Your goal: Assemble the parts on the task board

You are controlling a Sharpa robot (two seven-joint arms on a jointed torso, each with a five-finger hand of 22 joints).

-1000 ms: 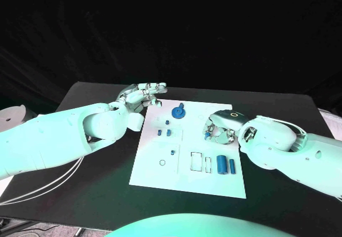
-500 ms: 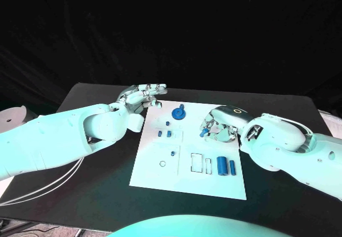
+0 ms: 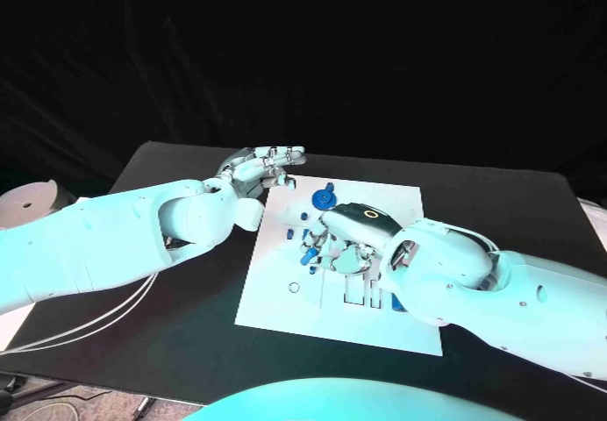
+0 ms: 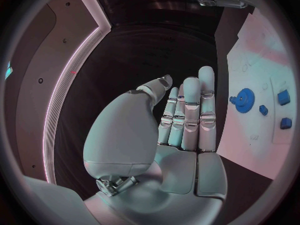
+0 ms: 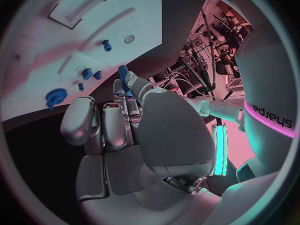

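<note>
The white task board (image 3: 285, 303) lies mid-table. A blue gear (image 3: 319, 201) stands near its far edge, with small blue pieces (image 3: 292, 234) below it. My right hand (image 3: 344, 235) hovers over the board's middle and pinches a small blue part (image 3: 308, 255) between thumb and finger; the right wrist view shows this part (image 5: 124, 75) at the fingertips above the board (image 5: 50, 40). My left hand (image 3: 260, 170) floats by the board's far left corner, fingers straight and apart, holding nothing. In the left wrist view the left hand (image 4: 182, 120) stands beside the gear (image 4: 244, 100).
Rectangular slots (image 3: 351, 290) sit in the board's near half, partly under my right arm. A blue cylinder (image 3: 396, 303) peeks out beside that arm. A white round object (image 3: 25, 202) stands off the black table's (image 3: 189, 289) left edge.
My right hand has carried the blue part leftward from the board's right side to over its middle. The left hand has barely moved. The view itself has shifted slightly.
</note>
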